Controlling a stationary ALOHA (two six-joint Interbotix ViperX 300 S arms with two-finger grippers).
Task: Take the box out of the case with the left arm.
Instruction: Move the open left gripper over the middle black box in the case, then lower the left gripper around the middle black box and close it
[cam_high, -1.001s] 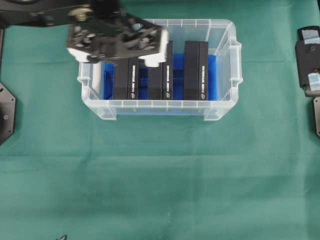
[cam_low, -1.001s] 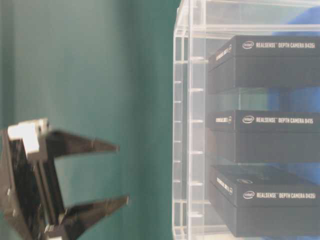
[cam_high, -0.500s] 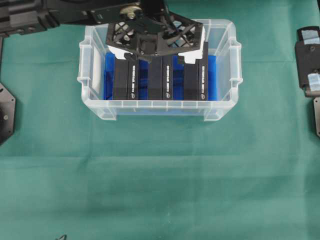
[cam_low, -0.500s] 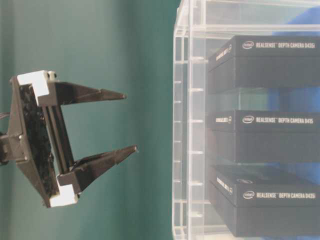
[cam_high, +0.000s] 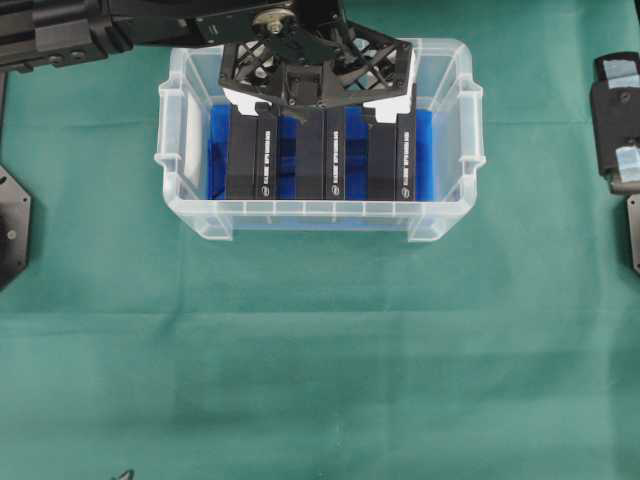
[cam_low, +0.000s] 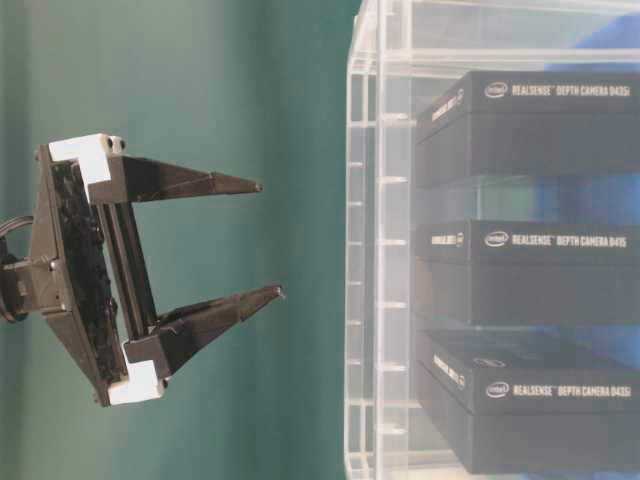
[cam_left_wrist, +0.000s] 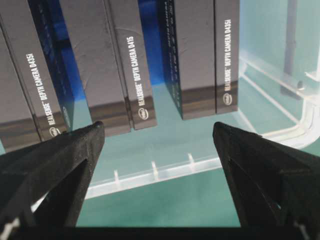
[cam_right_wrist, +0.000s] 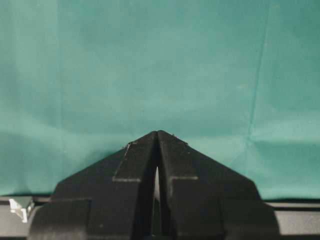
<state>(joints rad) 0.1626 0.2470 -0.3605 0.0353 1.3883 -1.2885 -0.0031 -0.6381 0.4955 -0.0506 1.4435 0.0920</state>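
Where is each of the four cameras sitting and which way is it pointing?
Overhead: above, looking straight down at the case on green cloth; left tool over it.
Table-level: low, side-on and rotated; open left tool short of the case wall.
Left wrist: looks past its fingers at three black boxes.
Right wrist: shut right tool over bare cloth.
The first three share the case.

A black left arm (cam_high: 120, 25) reaches in from the upper left, its lattice left gripper (cam_low: 265, 238) pointing down with jaws spread wide, while the right gripper (cam_right_wrist: 157, 134) sits with jaws pressed together.
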